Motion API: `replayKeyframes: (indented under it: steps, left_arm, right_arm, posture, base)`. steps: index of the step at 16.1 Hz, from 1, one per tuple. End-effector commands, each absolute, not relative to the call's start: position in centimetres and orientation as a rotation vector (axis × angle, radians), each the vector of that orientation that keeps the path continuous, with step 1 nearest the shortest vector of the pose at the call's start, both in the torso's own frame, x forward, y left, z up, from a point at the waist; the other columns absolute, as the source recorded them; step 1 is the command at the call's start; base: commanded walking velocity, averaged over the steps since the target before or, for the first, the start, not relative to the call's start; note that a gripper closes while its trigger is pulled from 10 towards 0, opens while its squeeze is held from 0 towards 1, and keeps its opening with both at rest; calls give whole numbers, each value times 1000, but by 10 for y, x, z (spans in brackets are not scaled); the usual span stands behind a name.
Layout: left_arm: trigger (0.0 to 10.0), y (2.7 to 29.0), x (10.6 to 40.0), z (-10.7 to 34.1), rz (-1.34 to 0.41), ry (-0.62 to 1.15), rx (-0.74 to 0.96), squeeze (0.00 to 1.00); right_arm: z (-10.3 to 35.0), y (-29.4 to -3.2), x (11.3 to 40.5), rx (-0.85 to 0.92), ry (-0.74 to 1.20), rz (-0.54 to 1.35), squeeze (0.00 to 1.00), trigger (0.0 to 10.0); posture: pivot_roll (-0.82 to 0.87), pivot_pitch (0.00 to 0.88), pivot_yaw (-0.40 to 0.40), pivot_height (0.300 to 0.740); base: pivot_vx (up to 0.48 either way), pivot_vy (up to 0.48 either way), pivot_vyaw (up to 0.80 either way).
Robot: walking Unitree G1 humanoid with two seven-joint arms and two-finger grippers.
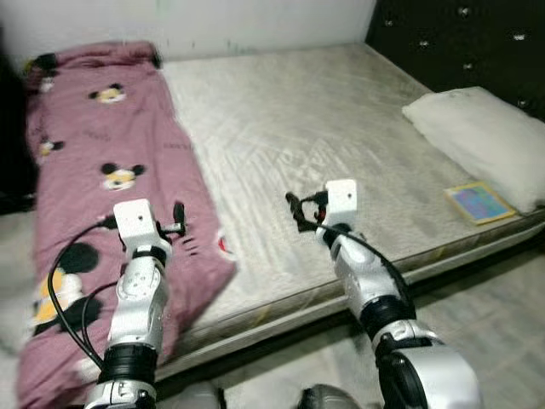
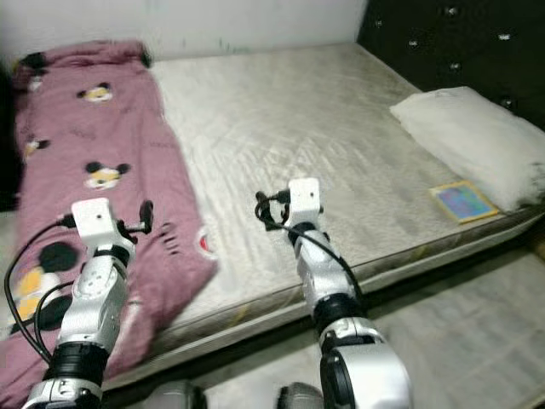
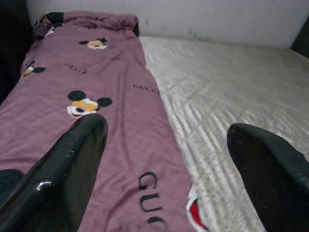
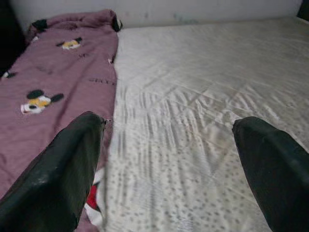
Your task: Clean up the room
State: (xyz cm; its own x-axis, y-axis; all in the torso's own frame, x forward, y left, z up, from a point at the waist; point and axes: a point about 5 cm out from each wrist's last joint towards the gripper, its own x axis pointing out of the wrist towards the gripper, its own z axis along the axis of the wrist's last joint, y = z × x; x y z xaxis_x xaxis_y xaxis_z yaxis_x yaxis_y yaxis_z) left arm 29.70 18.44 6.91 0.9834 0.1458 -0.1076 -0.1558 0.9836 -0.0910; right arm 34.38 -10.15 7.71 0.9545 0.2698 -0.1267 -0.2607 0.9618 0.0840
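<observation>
Bare mattress (image 1: pixel 324 153) spreading ahead, one maroon cartoon blanket (image 1: pixel 94 170) lying along its left edge, one pillow (image 1: pixel 481 141) and one booklet (image 1: pixel 479 203) sitting at the right, left gripper (image 3: pixel 166 145) and right gripper (image 4: pixel 169 140) both hovering spread wide.

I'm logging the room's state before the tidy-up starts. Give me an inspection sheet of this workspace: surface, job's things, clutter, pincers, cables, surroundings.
Surface: bare grey mattress, quilted, uncovered apart from its left strip.
Job's things: maroon cartoon-print blanket lying along the mattress's left side, its near end drooping over the edge; white pillow at the right end.
Clutter: small colourful book beside the pillow, near the mattress edge.
Pincers: left pincer open above the blanket; right pincer open above the bare mattress; neither holds anything.
Cables: black cable looping beside the left arm.
Surroundings: dark tufted headboard, white wall, grey floor.
</observation>
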Motion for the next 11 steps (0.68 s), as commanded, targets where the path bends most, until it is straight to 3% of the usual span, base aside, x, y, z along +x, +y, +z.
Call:
replayKeyframes:
  steps: [1, 4, 9, 11]
  left_arm:
    - [10000, 174, 299, 68, 125, 111, -103, 0]
    - [10000, 174, 299, 69, 126, 105, -105, 0]
    - [10000, 174, 299, 70, 134, 91, -107, 0]
    - [10000, 174, 299, 71, 132, 86, -106, 0]
  right_arm:
    - [74, -114, 343, 55, 146, 239, 0, 10000]
    - [75, -114, 343, 53, 145, 242, 0, 10000]
    - [75, -113, 343, 46, 144, 249, 0, 10000]
    - [75, -112, 343, 42, 142, 254, 0, 10000]
  posture:
    - [-22, 0, -39, 740]
    - [-24, 0, -39, 740]
    - [-23, 0, -39, 740]
    - [-22, 0, -40, 740]
  base:
    - [0, 480, 0]
    - [0, 442, 0]
    - [0, 0, 0]
    - [0, 0, 669]
